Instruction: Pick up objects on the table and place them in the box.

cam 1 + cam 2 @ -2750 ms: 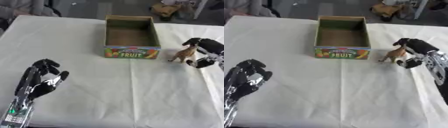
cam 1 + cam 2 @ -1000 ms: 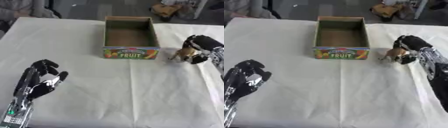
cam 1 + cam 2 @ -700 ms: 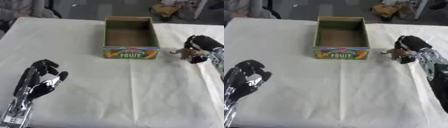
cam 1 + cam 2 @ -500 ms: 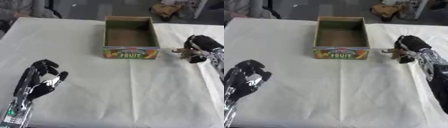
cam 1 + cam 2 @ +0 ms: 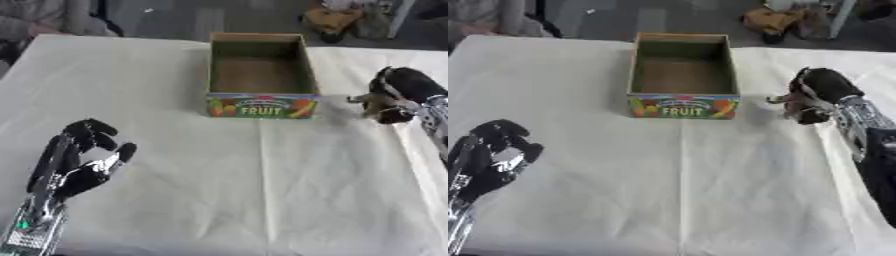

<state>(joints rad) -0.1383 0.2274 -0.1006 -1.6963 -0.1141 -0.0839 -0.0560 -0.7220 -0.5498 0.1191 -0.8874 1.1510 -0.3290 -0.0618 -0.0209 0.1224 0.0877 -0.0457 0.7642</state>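
Observation:
An open cardboard box point(image 5: 259, 75) with a colourful "FRUIT" front stands at the far middle of the white-clothed table; its inside looks bare. Just right of it, my right hand point(image 5: 822, 95) is shut on a small brown animal figure point(image 5: 791, 104), of which only parts poke out leftward from the fingers. The figure hangs slightly above the cloth, beside the box's front right corner. My left hand point(image 5: 77, 165) rests open at the lower left, fingers pointing up, holding nothing.
The white cloth point(image 5: 262, 190) covers the whole table, with a fold line down its middle. Beyond the far edge stand chair legs and a yellowish object point(image 5: 337, 20) on the floor. A person sits at the far left corner, away from the task's things.
My right hand has closed round the brown animal figure, tipped it over and lifted it a little off the cloth. The left hand has stayed put.

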